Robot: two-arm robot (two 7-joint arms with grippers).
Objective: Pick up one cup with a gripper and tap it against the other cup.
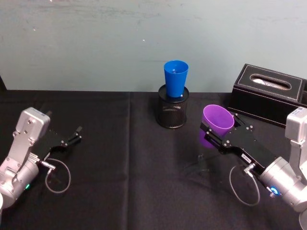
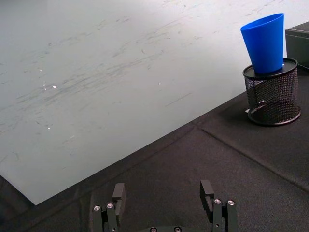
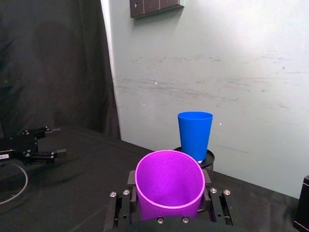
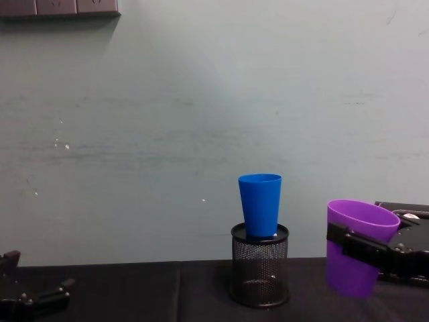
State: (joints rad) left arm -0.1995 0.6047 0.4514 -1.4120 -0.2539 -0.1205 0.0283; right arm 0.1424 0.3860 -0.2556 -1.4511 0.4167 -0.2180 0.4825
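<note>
The right gripper [image 3: 169, 186] is clamping the purple cup [image 1: 218, 120] by its wall, one finger pressing on each side just below the wide rim. It is holding the cup mouth-up and leaning slightly, and in the chest view the cup appears to be hanging clear of the black tablecloth [image 1: 120, 167]. From this gripper, the tall blue cup [image 1: 175, 76] is standing ahead and towards the robot's left, apart from the purple cup, with its rim sitting higher than the purple one's. Its long axis is running upright. The right arm is by far the nearer to it. The blue cup's base is resting on the closed top of an upside-down black wire-mesh pen holder [image 1: 173, 111], which is raising it off the table. Both cups are looking empty inside, and nothing else is showing on the holder. A black tissue box [image 1: 268, 93] is sitting behind the right arm. The left gripper [image 1: 76, 134] is lying low over the cloth on the robot's left, well away from both cups, its fingers spread apart and gripping nothing.
</note>
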